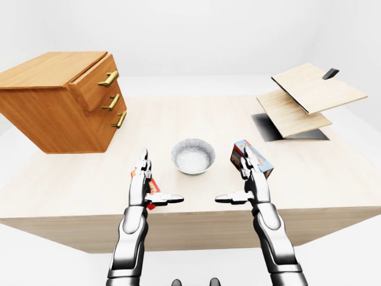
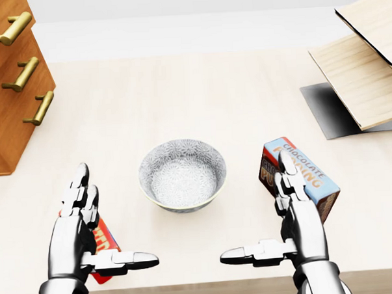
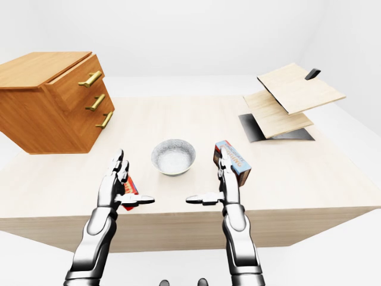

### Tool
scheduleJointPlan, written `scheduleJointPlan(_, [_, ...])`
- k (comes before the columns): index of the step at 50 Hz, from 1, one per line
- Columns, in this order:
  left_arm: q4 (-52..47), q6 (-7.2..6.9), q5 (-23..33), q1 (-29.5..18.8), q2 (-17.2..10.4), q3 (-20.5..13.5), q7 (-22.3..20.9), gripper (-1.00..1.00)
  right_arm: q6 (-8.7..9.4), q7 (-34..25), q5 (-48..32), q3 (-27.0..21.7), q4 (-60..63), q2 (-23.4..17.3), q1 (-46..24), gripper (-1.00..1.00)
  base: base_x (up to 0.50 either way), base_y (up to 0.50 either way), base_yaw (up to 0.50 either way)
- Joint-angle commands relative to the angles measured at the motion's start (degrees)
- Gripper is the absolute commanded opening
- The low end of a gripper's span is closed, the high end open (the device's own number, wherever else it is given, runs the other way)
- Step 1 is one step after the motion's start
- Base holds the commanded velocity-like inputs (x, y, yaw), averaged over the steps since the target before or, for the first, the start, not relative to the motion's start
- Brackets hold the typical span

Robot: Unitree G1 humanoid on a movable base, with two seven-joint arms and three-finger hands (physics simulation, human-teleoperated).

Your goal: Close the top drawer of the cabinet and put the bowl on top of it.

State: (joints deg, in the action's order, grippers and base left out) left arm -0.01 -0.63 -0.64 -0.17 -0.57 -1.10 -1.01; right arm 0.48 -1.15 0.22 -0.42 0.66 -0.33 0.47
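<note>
Cabinet (image 1: 56, 101) sits at the worktop (image 1: 196, 113) left edge, turned at an angle. Its top drawer (image 1: 94, 82) sticks out past the two below. Open worktop runs between cabinet and bowl. Left hand (image 2: 70, 240) is open and empty, fingers up, thumb inward, over a red packet (image 2: 106, 243) near the bottom edge. Bowl (image 2: 182, 175) is upright mid-worktop, between both hands, touching neither. Right hand (image 2: 304, 230) is also open and empty, in front of a chocolate box (image 2: 318, 184). Far right: tilted wood boards (image 1: 312, 89) over a dark plate (image 1: 265, 128), well apart from the bowl. Open strip from bowl to top edge.
</note>
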Motion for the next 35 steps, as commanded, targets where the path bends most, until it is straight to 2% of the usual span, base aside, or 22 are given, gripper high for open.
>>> scheduleJointPlan(1, [-1.19,-1.79,-1.02,0.21,-0.95,-1.7,-1.96,1.0,0.67,-1.31,-0.25,-0.64,1.7,-0.35,1.14,1.0,0.0,0.0,0.0])
scheduleJointPlan(4, [-2.42,-2.3,-1.24,0.69,-0.98,-1.86,-2.36,1.0,0.82,-1.43,-0.11,-0.66,3.51,-0.34,1.99,1.0,0.0,0.0,0.0])
scheduleJointPlan(5, [-2.84,-2.44,-1.15,0.85,-1.01,-1.81,-2.53,1.0,-0.26,-0.85,-0.63,-0.62,3.68,-0.22,2.2,1.0,0.0,0.0,0.0])
scheduleJointPlan(6, [-3.17,-2.47,-0.99,0.98,-0.99,-1.81,-2.52,1.0,-0.28,-0.56,-0.58,-0.74,3.66,-0.13,2.15,1.0,0.0,0.0,0.0])
scheduleJointPlan(10, [-4.98,-2.73,0.21,1.74,-0.88,-1.94,-1.54,1.0,0.49,-0.71,-0.37,-0.66,5.76,-0.23,2.99,1.0,0.0,0.0,0.0])
scheduleJointPlan(12, [-5.25,-2.75,0.48,1.91,-0.87,-1.8,-1.64,1.0,0.25,-1.52,-0.26,-0.44,6.69,-0.36,3.64,1.0,0.0,0.0,0.0])
scheduleJointPlan(17, [-8.91,-3.62,1.16,3.68,-0.63,-1.07,-2.28,1.0,0.75,-1.83,-0.42,-0.19,10.82,-0.14,5.77,1.0,0.0,0.0,0.0])
scheduleJointPlan(19, [-10.81,-3.92,1.65,4.63,-0.47,-0.74,-2.32,1.0,1.64,-2.32,-0.24,-0.01,13.27,-0.14,7.06,1.0,0.0,0.0,0.0])
scheduleJointPlan(21, [-11.8,-3.7,2.66,5.37,-0.35,-0.21,-2.17,1.0,0.16,-1.45,-0.89,0.05,15.06,0.21,8.41,1.0,0.0,0.0,0.0])
scheduleJointPlan(23, [-12.38,-4.02,2.54,5.55,-0.28,-0.28,-2.32,1.0,0.88,-1.43,-1.03,0.34,16.11,0.23,8.96,1.0,0.0,0.0,0.0])
scheduleJointPlan(26, [-13.73,-4.37,2.39,5.84,-0.32,-0.54,-2.54,1.0,0.85,-1.79,-0.56,0.35,17.37,0.21,9.81,1.0,0.0,0.0,0.0])
scheduleJointPlan(28, [-14.77,-4.37,2.28,6.07,-0.36,-0.85,-2.64,1.0,1.67,-2.43,-0.21,0.57,19.73,0.11,11.13,1.0,0.0,0.0,0.0])
scheduleJointPlan(30, [-15.17,-4.37,2.25,6.22,-0.34,-0.82,-2.83,1.0,1.44,-2.66,-0.16,0.72,20.62,0.13,11.82,1.0,0.0,0.0,0.0])
scheduleJointPlan(32, [-17.68,-4.37,2.48,7.05,-0.33,-0.7,-3.01,1.0,-0.26,-2.34,-0.21,0.89,23.65,0.41,14.12,1.0,0.0,0.0,0.0])
scheduleJointPlan(35, [-20.4,-4.37,2.73,8.34,-0.21,-0.68,-3.26,1.0,0.31,-2.64,0.14,1.12,25.94,0.31,15.6,1.0,0.0,0.0,0.0])
